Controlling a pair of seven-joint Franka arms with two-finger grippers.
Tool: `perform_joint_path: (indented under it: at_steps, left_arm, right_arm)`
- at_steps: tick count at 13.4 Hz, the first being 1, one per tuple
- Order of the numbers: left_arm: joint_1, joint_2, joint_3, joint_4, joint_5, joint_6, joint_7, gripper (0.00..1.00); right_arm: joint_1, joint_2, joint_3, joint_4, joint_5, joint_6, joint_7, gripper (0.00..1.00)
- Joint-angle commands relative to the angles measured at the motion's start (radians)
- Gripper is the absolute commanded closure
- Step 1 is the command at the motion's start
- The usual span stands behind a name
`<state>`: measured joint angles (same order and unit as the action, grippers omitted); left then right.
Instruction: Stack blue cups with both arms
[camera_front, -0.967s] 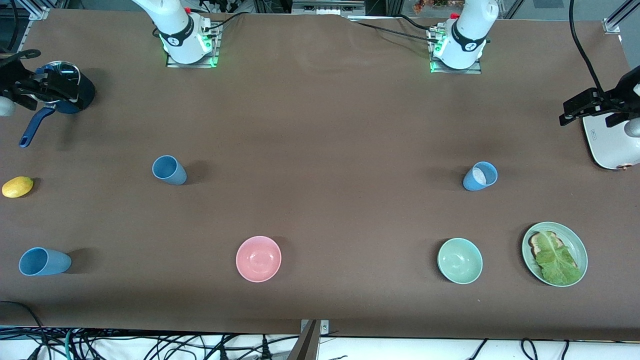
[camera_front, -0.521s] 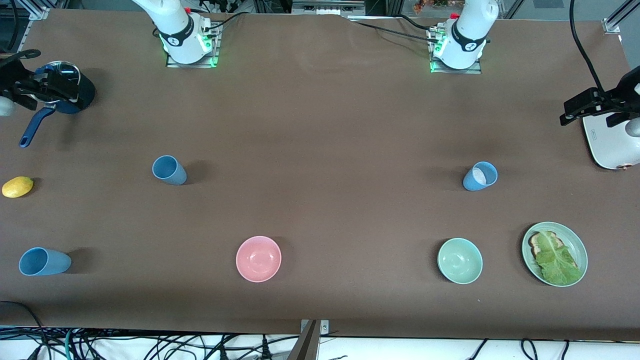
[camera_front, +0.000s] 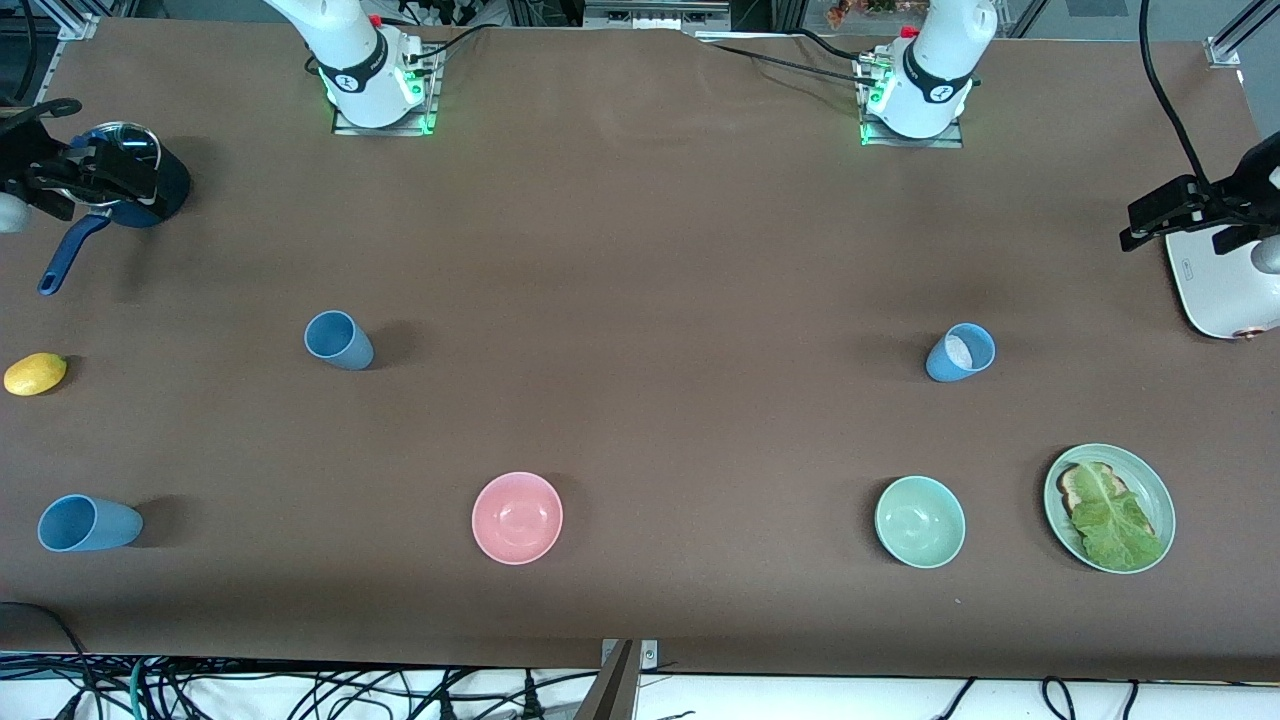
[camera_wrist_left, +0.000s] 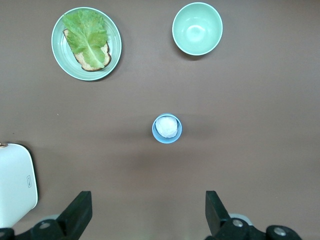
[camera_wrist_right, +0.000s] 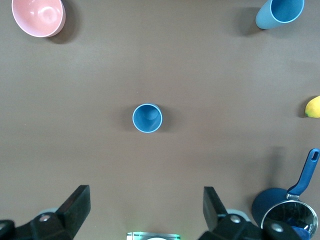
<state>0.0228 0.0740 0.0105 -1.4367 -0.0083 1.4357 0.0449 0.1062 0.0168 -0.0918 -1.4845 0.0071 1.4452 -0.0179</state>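
Observation:
Three light-blue cups stand upright and apart on the brown table. One cup (camera_front: 338, 340) (camera_wrist_right: 147, 118) is toward the right arm's end. Another cup (camera_front: 88, 523) (camera_wrist_right: 280, 12) sits nearer the front camera by that end's edge. The third cup (camera_front: 960, 352) (camera_wrist_left: 167, 128), whitish inside, is toward the left arm's end. My right gripper (camera_front: 60, 175) (camera_wrist_right: 145, 192) hangs high and open with nothing between its fingers. My left gripper (camera_front: 1165, 215) (camera_wrist_left: 147, 200) is likewise high, open and holds nothing. Both arms wait.
A pink bowl (camera_front: 517, 517) and a mint-green bowl (camera_front: 920, 521) sit toward the front camera. Beside the green bowl is a plate (camera_front: 1150, 475) with toast and lettuce. A dark-blue pot (camera_front: 150, 185), a lemon (camera_front: 35, 373) and a white appliance (camera_front: 1215, 290) lie at the table's ends.

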Motion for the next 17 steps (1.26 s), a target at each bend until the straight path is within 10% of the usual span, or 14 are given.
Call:
perform_joint_path:
  at_steps: [1, 17]
  left_arm:
    - [0.003, -0.003, 0.002, 0.010, -0.007, 0.002, 0.009, 0.00]
    - [-0.008, 0.208, 0.002, -0.016, 0.002, 0.271, 0.023, 0.01]
  right_arm:
    - [-0.002, -0.011, 0.001, 0.007, 0.005, -0.012, -0.005, 0.00]
    - [-0.002, -0.011, 0.000, 0.009, 0.001, -0.019, -0.013, 0.00]
